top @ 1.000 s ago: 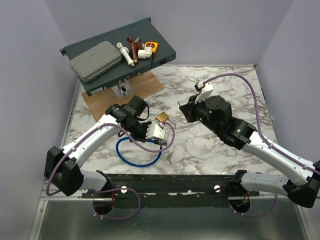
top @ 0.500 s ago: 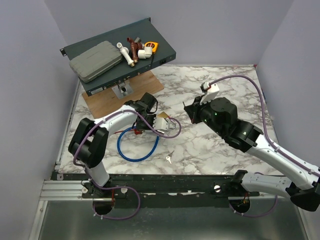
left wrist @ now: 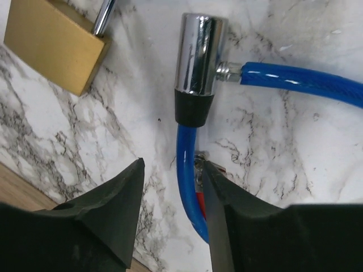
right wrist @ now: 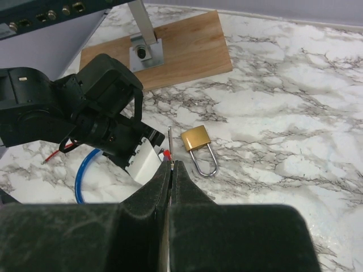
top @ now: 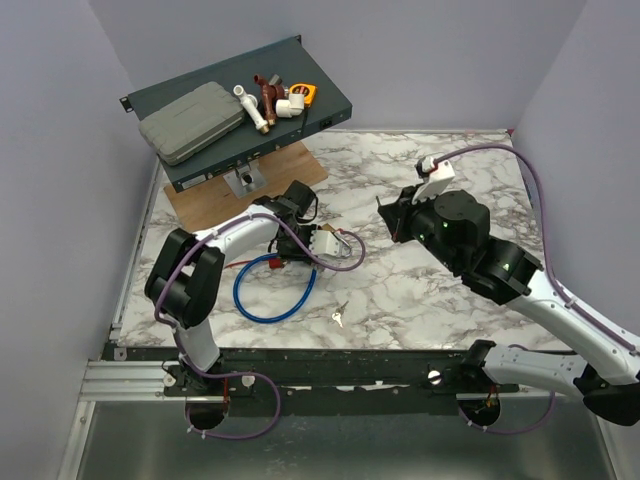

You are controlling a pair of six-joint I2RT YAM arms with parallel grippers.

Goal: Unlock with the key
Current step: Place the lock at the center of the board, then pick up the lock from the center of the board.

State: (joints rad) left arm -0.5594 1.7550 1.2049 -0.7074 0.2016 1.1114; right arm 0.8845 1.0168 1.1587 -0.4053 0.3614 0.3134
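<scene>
Now | left tool (left wrist: 173, 168) released, astride blue cable (left wrist: 300, 85) | right tool (right wrist: 172, 165) clenched on a thin key | padlock (left wrist: 54, 42) cropped top-left | other key (top: 339, 317) tiny, apart

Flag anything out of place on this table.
The tiny silver-grey metal key lies alone on the marble tabletop near the front edge, apart from the brass padlock. Nothing holds it: the left claw is open beside the blue cable.

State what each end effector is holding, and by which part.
The left end effector stands open and empty over the blue cable; the right end effector is shut on a thin metal key. Another key lies loose on the table.
</scene>
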